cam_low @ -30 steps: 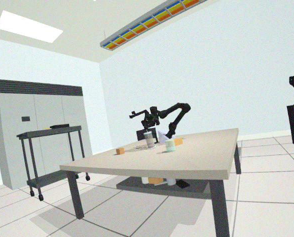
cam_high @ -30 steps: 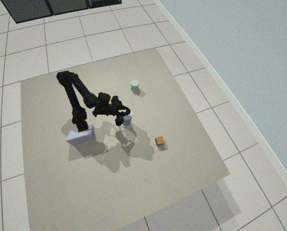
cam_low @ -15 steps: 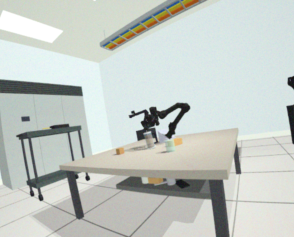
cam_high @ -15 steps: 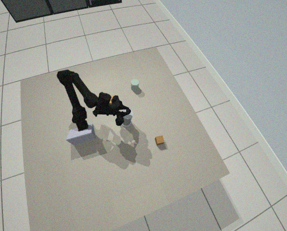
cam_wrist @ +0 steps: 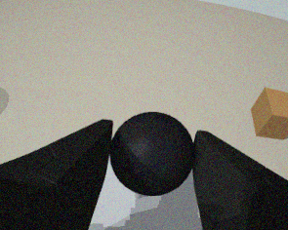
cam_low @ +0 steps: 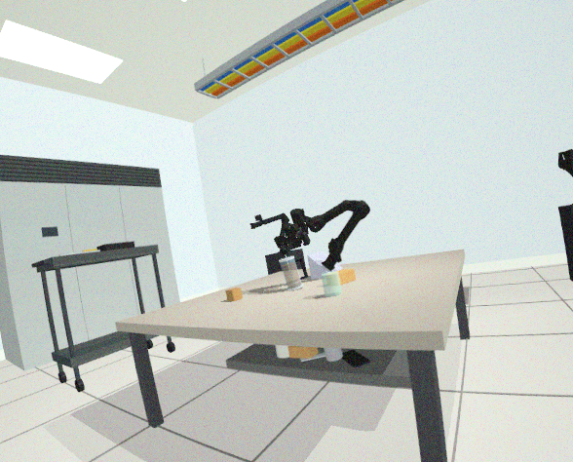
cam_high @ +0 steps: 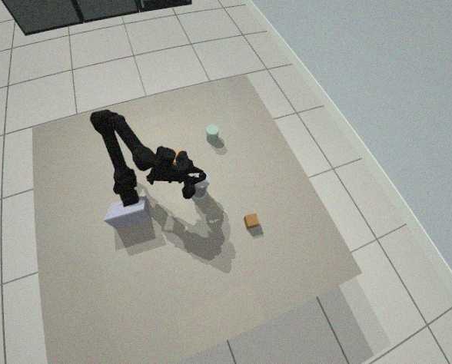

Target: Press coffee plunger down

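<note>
The coffee press (cam_high: 201,190) (cam_low: 291,274) stands upright on the table, a clear glass cylinder with a grey-brown filling. Its round black plunger knob (cam_wrist: 151,155) shows in the wrist view. My gripper (cam_high: 197,184) (cam_low: 286,250) is above the press and shut on the knob, one finger touching each side. The knob sits centred between the fingertips. In the exterior view the fingers are close above the press's top; how much rod shows there is too small to tell. The lid is largely hidden by the knob and fingers in the wrist view.
A pale green cylinder (cam_high: 212,133) (cam_low: 331,284) and an orange cube (cam_high: 251,220) (cam_low: 233,294) (cam_wrist: 272,115) stand on the table (cam_high: 140,305) (cam_low: 277,321) away from the press. Another orange block (cam_low: 347,276) is partly behind the green cylinder. A lilac block (cam_high: 126,215) is by the arm's base.
</note>
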Tool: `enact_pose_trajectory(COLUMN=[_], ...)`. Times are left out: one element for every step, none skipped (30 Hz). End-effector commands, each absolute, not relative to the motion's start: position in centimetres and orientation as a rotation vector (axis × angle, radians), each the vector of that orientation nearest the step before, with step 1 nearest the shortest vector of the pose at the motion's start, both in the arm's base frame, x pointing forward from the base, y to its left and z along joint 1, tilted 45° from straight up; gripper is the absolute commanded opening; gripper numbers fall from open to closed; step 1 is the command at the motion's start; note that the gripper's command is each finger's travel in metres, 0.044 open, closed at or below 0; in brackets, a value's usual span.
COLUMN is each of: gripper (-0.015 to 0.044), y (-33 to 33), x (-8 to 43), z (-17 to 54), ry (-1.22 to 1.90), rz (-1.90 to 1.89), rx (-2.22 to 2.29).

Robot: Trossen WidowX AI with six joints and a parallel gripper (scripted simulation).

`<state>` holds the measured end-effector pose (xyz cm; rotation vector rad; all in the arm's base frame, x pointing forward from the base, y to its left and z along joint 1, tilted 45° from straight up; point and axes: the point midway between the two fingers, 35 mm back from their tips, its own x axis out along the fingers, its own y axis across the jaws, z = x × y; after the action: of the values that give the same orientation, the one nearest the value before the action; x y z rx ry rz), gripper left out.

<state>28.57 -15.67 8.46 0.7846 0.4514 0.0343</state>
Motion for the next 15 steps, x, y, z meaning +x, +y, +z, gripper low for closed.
enact_pose_trajectory(gripper=[0.0125, 0.0125, 0.0125, 0.0125, 0.0125, 0.0125, 0.0125, 0.0125, 0.0125, 0.0125, 0.0125, 0.0125, 0.0125, 0.0125, 0.0125], y=[-15.18, -15.19, -15.20, -15.20, -15.21, -15.21, -15.23, -15.23, -15.24, -15.24, -15.26, -15.30, -15.30, -15.29, -15.28], x=[28.62, 28.63, 28.63, 28.63, 28.63, 28.64, 28.64, 28.64, 28.64, 28.65, 28.65, 28.65, 28.65, 28.66, 28.67], z=[7.95, 7.95, 7.95, 7.95, 7.94, 7.93, 7.93, 7.93, 7.92, 7.92, 7.93, 7.97, 7.95, 7.93, 7.91], ry=[0.469, 0.469, 0.469, 0.469, 0.469, 0.469, 0.469, 0.469, 0.469, 0.469, 0.469, 0.469, 0.469, 0.469, 0.469], rz=[0.043, 0.043, 0.043, 0.043, 0.043, 0.043, 0.043, 0.043, 0.043, 0.043, 0.043, 0.043, 0.043, 0.043, 0.043], rx=[0.803, 0.803, 0.803, 0.803, 0.803, 0.803, 0.803, 0.803, 0.803, 0.803, 0.803, 0.803, 0.803, 0.803, 0.803])
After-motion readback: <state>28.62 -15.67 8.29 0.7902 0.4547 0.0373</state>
